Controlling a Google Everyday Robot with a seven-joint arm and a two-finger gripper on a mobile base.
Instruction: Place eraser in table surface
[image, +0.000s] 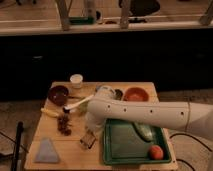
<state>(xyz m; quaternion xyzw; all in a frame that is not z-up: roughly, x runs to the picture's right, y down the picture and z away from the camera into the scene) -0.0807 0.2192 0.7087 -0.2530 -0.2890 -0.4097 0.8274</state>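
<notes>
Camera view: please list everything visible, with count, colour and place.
table surface: one, light-brown wood, under everything.
eraser: one, pale tan, beside the tray's left edge.
tray: one, dark green, front right.
orange fruit: one, orange, in the tray's front right corner.
cloth: one, grey-blue triangle, front left.
dark bowl: one, brown, back left.
orange bowl: one, orange-red, back right.
cup: one, white, back edge.
utensil: one, white handle, centre left.
arm: one, white, reaching in from the right.
gripper: one, at the eraser.
</notes>
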